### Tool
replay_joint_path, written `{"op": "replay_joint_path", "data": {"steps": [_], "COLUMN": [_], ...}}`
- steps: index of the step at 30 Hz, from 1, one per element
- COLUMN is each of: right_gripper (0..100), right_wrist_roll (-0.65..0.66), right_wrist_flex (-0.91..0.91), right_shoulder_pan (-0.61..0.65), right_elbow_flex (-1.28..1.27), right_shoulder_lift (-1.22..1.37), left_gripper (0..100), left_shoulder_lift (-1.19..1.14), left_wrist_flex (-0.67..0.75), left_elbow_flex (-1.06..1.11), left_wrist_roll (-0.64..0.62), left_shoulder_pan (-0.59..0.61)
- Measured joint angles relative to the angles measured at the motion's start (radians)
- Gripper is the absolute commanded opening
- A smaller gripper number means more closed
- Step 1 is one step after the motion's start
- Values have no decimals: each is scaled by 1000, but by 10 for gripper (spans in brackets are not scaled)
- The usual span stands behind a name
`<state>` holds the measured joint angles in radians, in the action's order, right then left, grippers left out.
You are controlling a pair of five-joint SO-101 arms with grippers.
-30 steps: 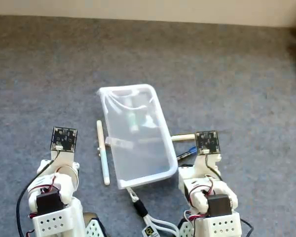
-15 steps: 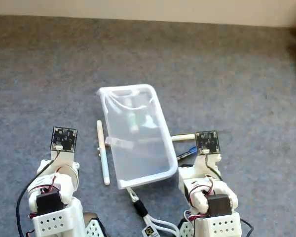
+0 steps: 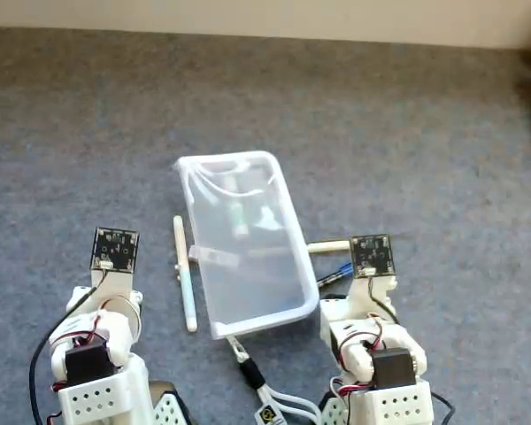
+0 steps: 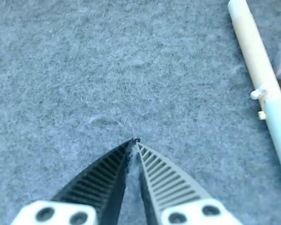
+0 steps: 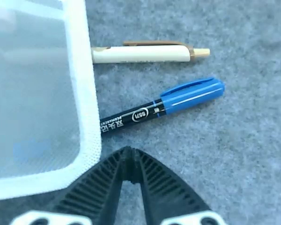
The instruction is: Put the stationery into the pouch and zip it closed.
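A translucent white mesh pouch (image 3: 243,243) lies on the grey carpet between the two arms, with a few small items showing through it. Its edge (image 5: 86,93) fills one side of the right wrist view. A pale green and cream pen (image 3: 185,274) lies along its left side, also in the left wrist view (image 4: 262,89). On its right lie a cream pen (image 5: 145,53) and a blue-capped black marker (image 5: 168,105), both partly under the pouch. My left gripper (image 4: 133,143) is shut above bare carpet. My right gripper (image 5: 130,152) is shut just short of the marker.
The pouch's zip pull and a strap with a tag (image 3: 261,390) trail toward the arm bases at the near edge. Grey carpet (image 3: 407,133) stretches open beyond the pouch and to both sides. A pale wall edge runs along the far side.
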<state>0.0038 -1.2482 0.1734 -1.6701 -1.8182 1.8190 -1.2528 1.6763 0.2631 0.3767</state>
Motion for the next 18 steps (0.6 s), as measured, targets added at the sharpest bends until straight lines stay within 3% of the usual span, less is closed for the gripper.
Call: {"op": "replay_joint_path", "data": {"steps": [8,13,18], "right_gripper": [9,9,13], "right_wrist_roll": [0,0,0], "right_wrist_flex": [0,44,92], "right_shoulder_pan": [-3,-135,-155], "right_elbow_flex": [0,0,2], "right_shoulder_lift": [0,0,0], "left_gripper": [7,7,7], "left_shoulder_lift": [0,0,0], "left_wrist_flex": [104,117,117], "left_elbow_flex": [0,0,0], "left_wrist_roll": [0,0,0], "left_shoulder_pan": [0,0,0]}}
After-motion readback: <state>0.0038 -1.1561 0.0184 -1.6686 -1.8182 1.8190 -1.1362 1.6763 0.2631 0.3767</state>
